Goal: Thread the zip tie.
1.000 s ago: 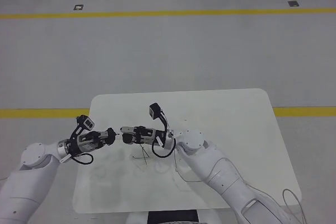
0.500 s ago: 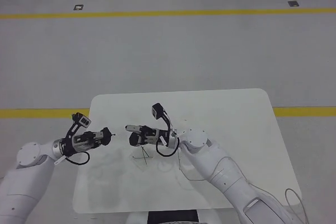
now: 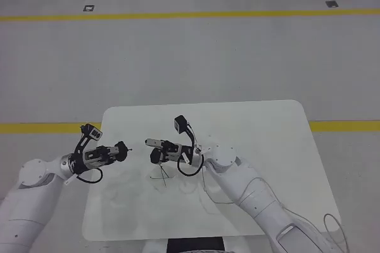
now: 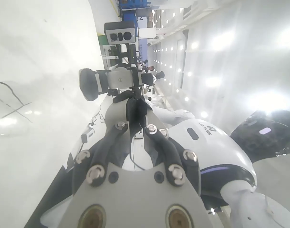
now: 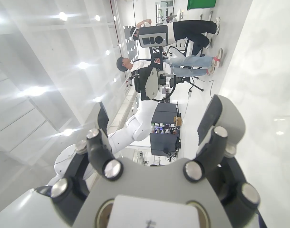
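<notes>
Lying loose on the worktop (image 3: 259, 139) near the right end effector (image 5: 157, 112), the zip tie (image 4: 16, 110) looks thin, light, springy and slippery, best pinched near its head. That end effector gapes wide and empty. The left end effector (image 4: 135, 105) is pinched closed, contents unclear.

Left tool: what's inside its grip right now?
The left tool has its fingers pressed together, no gap showing; anything pinched between them is covered. Thin dark zip ties lie loose on the table.
</notes>
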